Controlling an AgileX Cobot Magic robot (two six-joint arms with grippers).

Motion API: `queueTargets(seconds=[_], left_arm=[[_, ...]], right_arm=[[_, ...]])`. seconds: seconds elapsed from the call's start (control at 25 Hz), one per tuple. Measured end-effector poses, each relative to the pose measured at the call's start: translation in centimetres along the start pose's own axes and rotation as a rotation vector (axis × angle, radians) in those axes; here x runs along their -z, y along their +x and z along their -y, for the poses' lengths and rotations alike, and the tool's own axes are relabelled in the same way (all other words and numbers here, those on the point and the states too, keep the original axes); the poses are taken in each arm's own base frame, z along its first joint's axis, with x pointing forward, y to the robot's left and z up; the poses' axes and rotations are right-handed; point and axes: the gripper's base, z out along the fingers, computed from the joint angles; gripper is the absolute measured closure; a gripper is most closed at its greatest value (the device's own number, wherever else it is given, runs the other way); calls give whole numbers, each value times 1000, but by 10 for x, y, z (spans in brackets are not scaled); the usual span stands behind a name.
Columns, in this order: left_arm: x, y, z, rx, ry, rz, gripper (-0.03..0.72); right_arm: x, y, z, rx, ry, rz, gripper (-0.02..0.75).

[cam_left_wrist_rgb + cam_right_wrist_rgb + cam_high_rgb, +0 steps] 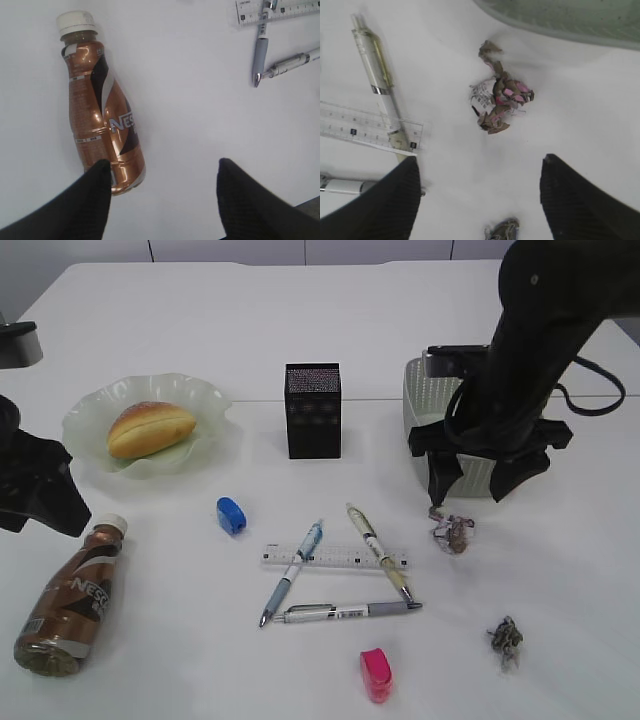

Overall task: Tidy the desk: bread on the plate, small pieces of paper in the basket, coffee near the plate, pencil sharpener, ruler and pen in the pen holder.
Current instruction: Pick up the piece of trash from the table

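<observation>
The bread (150, 428) lies on the green plate (215, 400) at the left of the desk (300, 320). The coffee (75, 595) lies on its side at the front left, and my open left gripper (162, 162) hovers by its base (100, 115). In the middle lie the ruler (335, 558), three pens (350, 611) and a blue pencil sharpener (231, 515), with a pink one (376, 674) nearer the front. My right gripper (480, 159) hangs open and empty just above the pinkish paper scrap (501, 102). The grey scrap (506, 642) lies nearer the front.
The black mesh pen holder (313, 410) stands upright behind the pens. The grey-green basket (425, 405) sits at the right, partly hidden behind my right arm. Two pens lie across the ruler.
</observation>
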Motion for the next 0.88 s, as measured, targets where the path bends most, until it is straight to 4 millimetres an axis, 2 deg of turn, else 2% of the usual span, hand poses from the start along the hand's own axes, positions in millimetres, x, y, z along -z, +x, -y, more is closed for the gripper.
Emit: queueTargets(seconds=[0.24, 0.88], left_arm=[[0, 0, 0, 0, 0, 0, 202], [0, 0, 0, 0, 0, 0, 202]], right_arm=[[-26, -4, 2, 1, 16, -44, 191], [-61, -10, 5, 16, 47, -66, 191]])
